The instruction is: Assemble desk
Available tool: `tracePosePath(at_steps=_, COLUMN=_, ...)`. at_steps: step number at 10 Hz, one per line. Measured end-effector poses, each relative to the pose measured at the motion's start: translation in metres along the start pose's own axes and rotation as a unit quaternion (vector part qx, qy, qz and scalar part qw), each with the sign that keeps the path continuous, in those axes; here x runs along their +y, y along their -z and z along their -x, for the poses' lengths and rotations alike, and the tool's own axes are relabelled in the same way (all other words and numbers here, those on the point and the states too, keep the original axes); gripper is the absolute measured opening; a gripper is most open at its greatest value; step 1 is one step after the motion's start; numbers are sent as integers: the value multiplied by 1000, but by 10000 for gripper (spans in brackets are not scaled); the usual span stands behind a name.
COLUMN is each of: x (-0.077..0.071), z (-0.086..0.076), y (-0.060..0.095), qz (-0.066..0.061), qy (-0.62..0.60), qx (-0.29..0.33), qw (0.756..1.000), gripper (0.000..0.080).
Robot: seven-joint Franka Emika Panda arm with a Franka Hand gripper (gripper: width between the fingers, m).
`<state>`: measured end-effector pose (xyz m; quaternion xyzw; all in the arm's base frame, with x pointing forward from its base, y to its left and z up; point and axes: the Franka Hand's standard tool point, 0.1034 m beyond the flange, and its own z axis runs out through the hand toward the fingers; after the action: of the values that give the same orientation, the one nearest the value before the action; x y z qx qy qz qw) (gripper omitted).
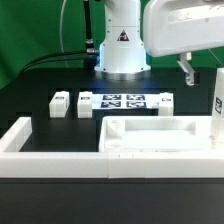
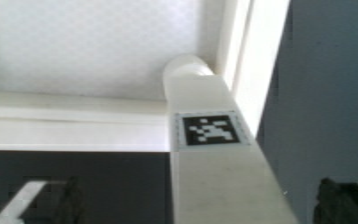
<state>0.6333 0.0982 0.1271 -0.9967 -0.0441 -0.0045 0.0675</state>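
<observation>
A white square leg post (image 2: 213, 165) with a black-white tag (image 2: 208, 130) lies between my gripper's (image 2: 194, 205) dark fingers (image 2: 41, 200), with a gap on each side. The jaws are open. The post's far end meets a corner of the white tabletop (image 2: 87, 50). In the exterior view this leg post (image 1: 217, 100) stands upright at the right edge by the tabletop's (image 1: 190, 137) near right corner, with the gripper (image 1: 203, 70) at its top. Two more leg posts (image 1: 60, 103) (image 1: 85, 104) lie at the exterior view's left.
The marker board (image 1: 125, 101) lies in front of the robot base (image 1: 122, 55). A long low white border wall (image 1: 30, 140) runs along the exterior view's left and front of the black table.
</observation>
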Motion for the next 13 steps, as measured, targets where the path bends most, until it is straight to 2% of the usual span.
tracePosePath(at_steps=1, x=1, z=-4, y=0, qz=0, qy=-1, qx=-10, qw=1000, gripper=649)
tracePosePath(at_steps=4, x=0, z=-7, y=0, qz=16, qy=2, qx=-15, qw=1000, gripper=649)
tracePosePath(at_steps=7, x=3, z=-15, y=3, qz=18, qy=19, qx=-12, qw=1000, gripper=649)
tracePosePath(at_steps=8, x=2, z=-16, y=4, qz=26, qy=27, qx=-12, qw=999, gripper=649)
tracePosePath(at_steps=9, x=0, z=-16, y=3, qz=30, qy=34, qx=-13, qw=999, gripper=559)
tracePosePath(at_steps=10, x=1, z=-16, y=3, qz=30, qy=33, qx=-13, qw=999, gripper=423)
tracePosePath(at_steps=11, x=1, z=-16, y=3, qz=30, qy=32, qx=-13, qw=999, gripper=423)
tracePosePath(at_steps=12, x=1, z=-16, y=3, qz=30, qy=32, qx=-13, qw=999, gripper=287)
tracePosePath(at_steps=13, x=1, z=-16, y=3, qz=30, qy=32, qx=-13, qw=999, gripper=287)
